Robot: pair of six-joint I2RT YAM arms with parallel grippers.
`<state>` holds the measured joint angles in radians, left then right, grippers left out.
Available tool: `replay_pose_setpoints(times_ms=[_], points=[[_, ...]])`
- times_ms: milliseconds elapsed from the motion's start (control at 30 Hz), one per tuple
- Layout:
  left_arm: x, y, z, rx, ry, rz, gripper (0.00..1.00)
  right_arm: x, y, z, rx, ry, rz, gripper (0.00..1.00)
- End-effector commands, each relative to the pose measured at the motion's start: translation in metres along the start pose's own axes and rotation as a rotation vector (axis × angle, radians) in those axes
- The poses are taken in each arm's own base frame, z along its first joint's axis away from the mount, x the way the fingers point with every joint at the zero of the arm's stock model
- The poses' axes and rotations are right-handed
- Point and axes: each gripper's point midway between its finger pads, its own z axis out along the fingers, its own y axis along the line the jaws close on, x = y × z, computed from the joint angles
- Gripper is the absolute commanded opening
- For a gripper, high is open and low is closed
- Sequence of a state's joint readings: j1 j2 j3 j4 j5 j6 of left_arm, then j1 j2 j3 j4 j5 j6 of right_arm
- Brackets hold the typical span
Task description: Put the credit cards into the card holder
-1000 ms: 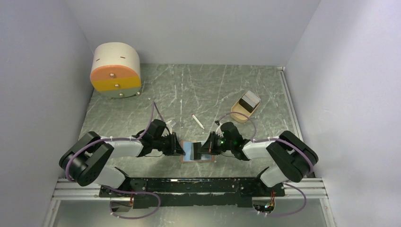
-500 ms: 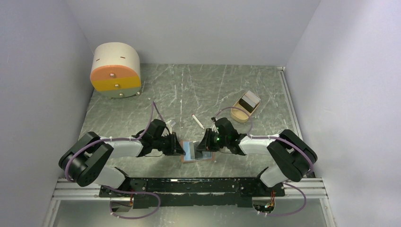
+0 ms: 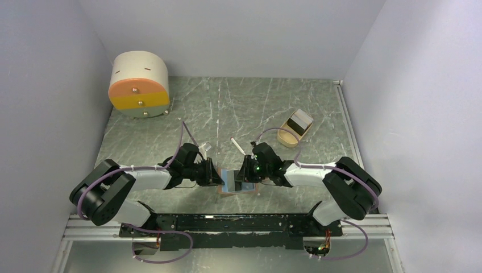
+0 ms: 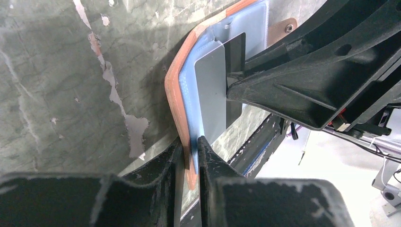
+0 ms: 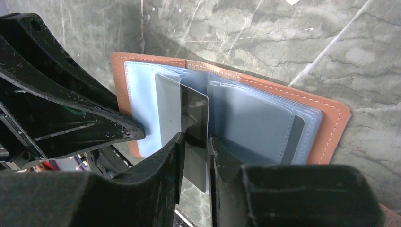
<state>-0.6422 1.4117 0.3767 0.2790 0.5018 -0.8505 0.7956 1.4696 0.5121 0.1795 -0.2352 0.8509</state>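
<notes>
Over the last second the right gripper [image 3: 243, 172], clamped on a credit card [image 5: 182, 111], has stayed nearly in place beside the left gripper [image 3: 216, 173]. The stretch of open card holder [image 3: 230, 185] showing between the two is about as wide as before. The right wrist and its purple cable loop [image 3: 273, 132] have drawn slightly left, a little farther from the wooden tray [image 3: 286, 140].
</notes>
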Motion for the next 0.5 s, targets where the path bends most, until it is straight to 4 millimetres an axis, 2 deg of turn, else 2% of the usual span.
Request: replay_pose_setpoints(times_ms=[0, 167, 300, 467], points=[[-0.001, -0.008, -0.001, 0.048, -0.005, 0.018, 0.2, 0.006, -0.004, 0.002, 0.035, 0.026, -0.011, 0.28], [0.0, -0.006, -0.002, 0.04, -0.007, 0.022, 0.2, 0.004, -0.012, -0.008, 0.084, 0.01, -0.033, 0.35], [0.002, -0.007, -0.002, 0.058, -0.003, 0.01, 0.2, 0.003, -0.001, -0.009, 0.028, 0.0, -0.03, 0.38], [0.002, -0.007, -0.003, 0.062, -0.006, 0.011, 0.2, 0.005, 0.001, -0.004, 0.004, 0.004, -0.015, 0.41]])
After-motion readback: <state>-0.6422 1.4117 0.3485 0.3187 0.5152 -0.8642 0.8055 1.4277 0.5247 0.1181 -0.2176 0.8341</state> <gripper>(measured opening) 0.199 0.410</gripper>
